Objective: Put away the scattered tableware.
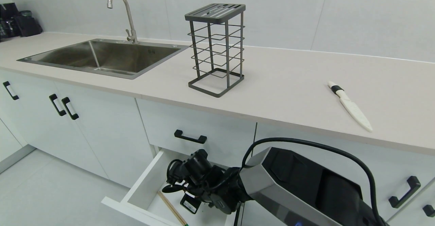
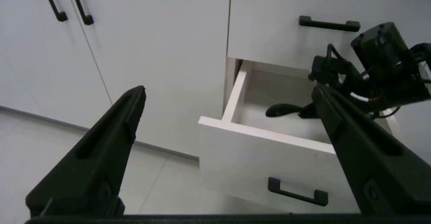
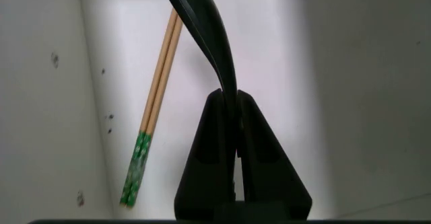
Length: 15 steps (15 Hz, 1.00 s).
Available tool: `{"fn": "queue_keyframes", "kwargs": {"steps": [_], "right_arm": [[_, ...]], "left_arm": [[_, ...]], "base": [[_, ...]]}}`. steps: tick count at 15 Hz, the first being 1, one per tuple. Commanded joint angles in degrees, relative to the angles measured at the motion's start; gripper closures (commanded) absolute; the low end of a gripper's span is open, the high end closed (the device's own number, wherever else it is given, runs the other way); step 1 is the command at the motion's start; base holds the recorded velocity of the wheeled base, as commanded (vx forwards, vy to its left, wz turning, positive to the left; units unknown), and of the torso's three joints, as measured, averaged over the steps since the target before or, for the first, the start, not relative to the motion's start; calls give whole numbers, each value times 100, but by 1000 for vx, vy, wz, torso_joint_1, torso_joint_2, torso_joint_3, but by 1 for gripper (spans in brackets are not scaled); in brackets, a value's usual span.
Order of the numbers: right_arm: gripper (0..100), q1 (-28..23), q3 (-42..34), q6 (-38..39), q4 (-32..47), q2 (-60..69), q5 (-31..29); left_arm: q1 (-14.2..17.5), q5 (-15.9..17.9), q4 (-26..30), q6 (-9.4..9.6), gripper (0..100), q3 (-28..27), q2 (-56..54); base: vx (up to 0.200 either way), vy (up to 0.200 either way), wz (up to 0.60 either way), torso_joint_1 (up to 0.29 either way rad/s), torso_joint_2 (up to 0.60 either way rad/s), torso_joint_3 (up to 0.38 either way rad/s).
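**Two pieces at the drawer, one knife left out**

Furthest left: left gripper (image 2: 229,93), spread wide and holding nothing, hanging out in front of the open white pull-out drawer (image 2: 266,140) and well apart from it.

Inside the drawer, near its left wall: one pair of slim wooden chopsticks with green-patterned ends (image 3: 153,103), lying flat on the floor. Counted as put away.

Just right of those, within the drawer's walls: long black plastic spoon (image 3: 202,29), handle pinched between the closed fingers of the right gripper (image 3: 230,103), bowl hanging over the drawer floor. Cannot tell whether touching down. Not yet released, so counted as half done.

Above the drawer: tall dark-grey wire rack with a slotted top (image 1: 216,49), standing upright. Slots probably meant for blades.

Above and well to the right of the drawer: white knife with a black band at the handle (image 1: 350,106), lying flat, with neither gripper near it.

Judged progress: somewhat past halfway, with chopsticks stowed, spoon one release from stowed, knife wholly outstanding. Remaining, on this reading:
- open the right fingers and lift clear of the drawer;
- fetch the knife and set it into the rack's slots or down into the drawer;
- probably push the drawer shut.
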State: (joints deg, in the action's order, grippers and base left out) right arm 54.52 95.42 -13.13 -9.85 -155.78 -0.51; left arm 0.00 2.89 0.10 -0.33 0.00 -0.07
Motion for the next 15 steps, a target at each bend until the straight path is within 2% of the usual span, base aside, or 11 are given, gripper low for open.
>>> {"fn": "queue_keyframes", "kwargs": {"steps": [1, 5, 6, 12, 15], "right_arm": [[100, 24, 144, -5, 159, 48, -2], [100, 33, 390, -23, 607, 39, -10], [0, 33, 381, -32, 607, 39, -10], [0, -11, 249, -85, 317, 66, -10], [0, 6, 197, -102, 212, 470, -10]], "left_arm": [[0, 1, -1, -2, 0, 0, 7], [0, 1, -1, -2, 0, 0, 7], [0, 1, -1, -2, 0, 0, 7], [0, 1, -1, -2, 0, 0, 7], [0, 1, -1, -2, 0, 0, 7]], "base": [[0, 0, 0, 0, 0, 0], [0, 0, 0, 0, 0, 0], [0, 0, 0, 0, 0, 0], [0, 0, 0, 0, 0, 0], [0, 0, 0, 0, 0, 0]]}}
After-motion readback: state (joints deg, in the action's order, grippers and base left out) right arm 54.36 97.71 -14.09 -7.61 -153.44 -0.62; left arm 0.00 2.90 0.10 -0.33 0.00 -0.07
